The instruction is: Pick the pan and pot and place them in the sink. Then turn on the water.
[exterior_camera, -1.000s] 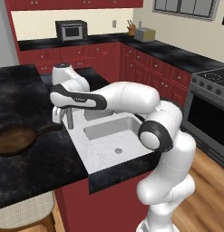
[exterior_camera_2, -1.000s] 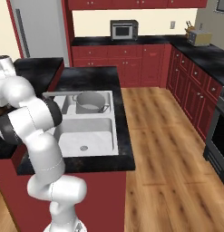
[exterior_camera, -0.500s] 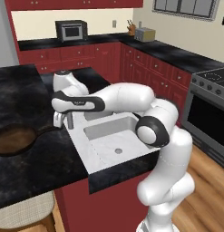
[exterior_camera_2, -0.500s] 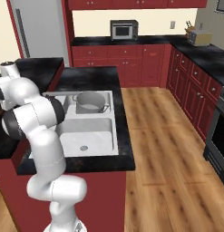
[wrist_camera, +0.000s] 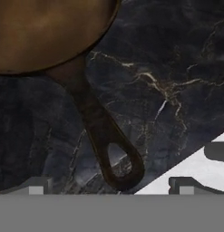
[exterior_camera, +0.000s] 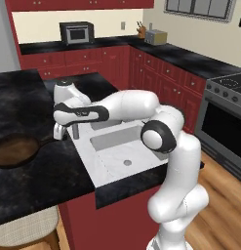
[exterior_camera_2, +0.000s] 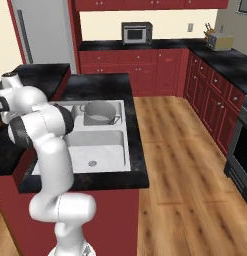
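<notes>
Brown and shallow, the pan [wrist_camera: 45,31] lies on the black marbled counter [wrist_camera: 177,68] just beside the white sink [exterior_camera_2: 102,145], its handle reaching between the wide-spread, empty fingers [wrist_camera: 38,186] of the gripper [wrist_camera: 109,188], while the grey pot [exterior_camera_2: 99,113] sits in the sink's far basin.

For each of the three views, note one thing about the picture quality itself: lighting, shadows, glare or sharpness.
Left base view: flat, even light; the pan reads as a dark, soft-edged patch on the black counter. Right base view: the pot in the sink is lit evenly, no glare. Hand view: the pan handle is fairly sharp, with little shadow; the gripper fingertips look blocky.
</notes>
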You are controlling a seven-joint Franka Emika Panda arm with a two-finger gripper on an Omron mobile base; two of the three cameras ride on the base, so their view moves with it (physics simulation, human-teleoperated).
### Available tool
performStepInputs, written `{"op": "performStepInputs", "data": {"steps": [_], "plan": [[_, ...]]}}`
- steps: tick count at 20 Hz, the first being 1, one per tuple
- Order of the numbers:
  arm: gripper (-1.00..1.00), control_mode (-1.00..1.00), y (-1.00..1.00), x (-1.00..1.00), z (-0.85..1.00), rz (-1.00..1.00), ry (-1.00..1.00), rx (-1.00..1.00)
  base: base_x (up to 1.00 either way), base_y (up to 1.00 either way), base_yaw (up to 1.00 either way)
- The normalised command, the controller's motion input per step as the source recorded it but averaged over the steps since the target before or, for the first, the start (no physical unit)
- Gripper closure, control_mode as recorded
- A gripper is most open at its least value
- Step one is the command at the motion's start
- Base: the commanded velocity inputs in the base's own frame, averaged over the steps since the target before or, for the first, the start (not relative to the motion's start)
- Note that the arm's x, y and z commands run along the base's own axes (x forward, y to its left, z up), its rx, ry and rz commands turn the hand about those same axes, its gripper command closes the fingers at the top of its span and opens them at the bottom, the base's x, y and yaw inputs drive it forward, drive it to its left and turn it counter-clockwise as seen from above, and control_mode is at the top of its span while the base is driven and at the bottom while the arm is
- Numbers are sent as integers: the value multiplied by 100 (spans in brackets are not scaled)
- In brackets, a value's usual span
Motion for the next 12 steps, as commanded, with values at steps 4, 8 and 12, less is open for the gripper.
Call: {"op": "performStepInputs", "data": {"steps": [4, 8, 12], "plan": [[-100, -100, 27, 34, -5, 0, 4, 0, 0, 0, 0], [-100, -100, 24, 31, 0, 0, 6, 0, 0, 0, 0], [-100, -100, 9, 0, -4, 1, 5, 0, 0, 0, 0]]}}
